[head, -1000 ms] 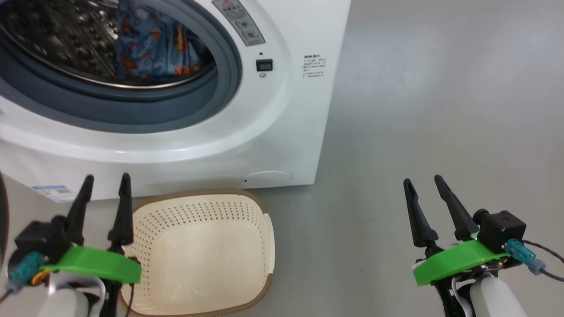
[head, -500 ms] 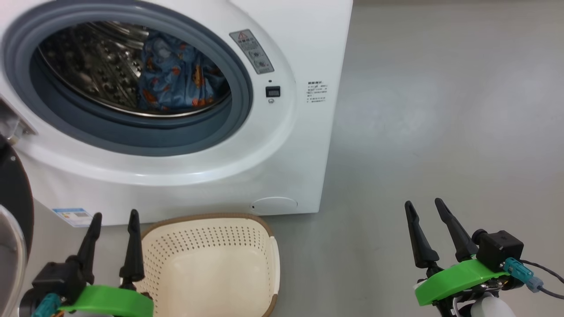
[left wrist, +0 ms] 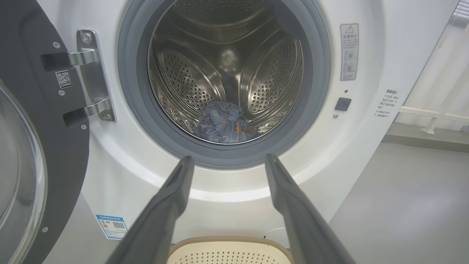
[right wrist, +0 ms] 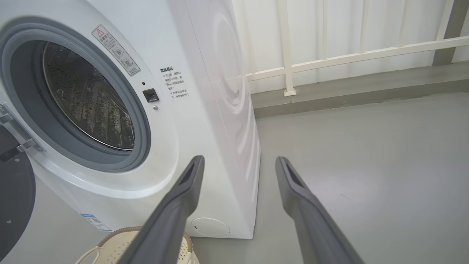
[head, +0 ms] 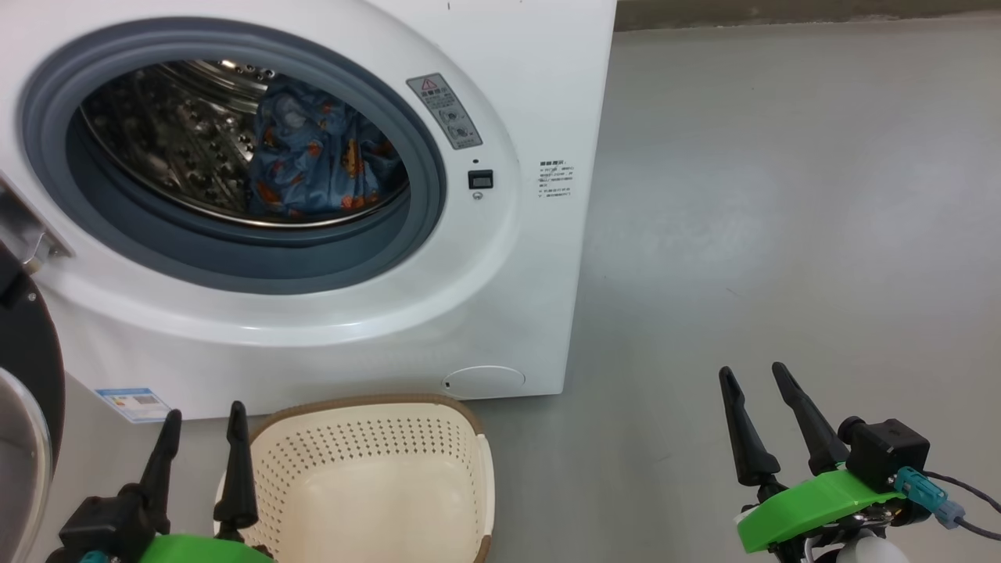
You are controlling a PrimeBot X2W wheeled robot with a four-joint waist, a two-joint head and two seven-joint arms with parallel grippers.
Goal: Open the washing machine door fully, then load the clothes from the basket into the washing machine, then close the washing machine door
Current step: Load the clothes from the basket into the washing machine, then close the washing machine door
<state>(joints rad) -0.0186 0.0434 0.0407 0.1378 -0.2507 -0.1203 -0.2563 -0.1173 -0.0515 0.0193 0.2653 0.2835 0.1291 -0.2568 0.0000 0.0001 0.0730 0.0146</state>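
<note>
looking down from the head: washer (head: 500, 258) stands from ten to twelve o'clock, its door (head: 27, 367) swung out at the nine o'clock edge. clothes (head: 321, 168) lie inside the drum (head: 156, 148), toward the right of the opening, behind the gasket (head: 235, 262). basket (head: 367, 407) sits on the floor (head: 782, 195) at six o'clock, just in front of the washer, smooth bottom bare. left gripper (head: 205, 412) at seven o'clock, just beside the basket's left rim, fingers apart, holding nothing. right gripper (head: 753, 371) at four o'clock, over the floor, well apart from washer and basket, fingers apart, holding nothing.

left wrist: fingers spread at six o'clock, pointing at the opening. clothes bunched at the drum's bottom, near centre. door at nine o'clock, hung on a steel hinge (left wrist: 93, 75). basket rim at six o'clock, between the fingers.

right wrist: fingers spread at six o'clock, aimed at the washer's right front corner. opening at nine o'clock. basket rim at seven o'clock. white railing (right wrist: 348, 55) at one o'clock.
</note>
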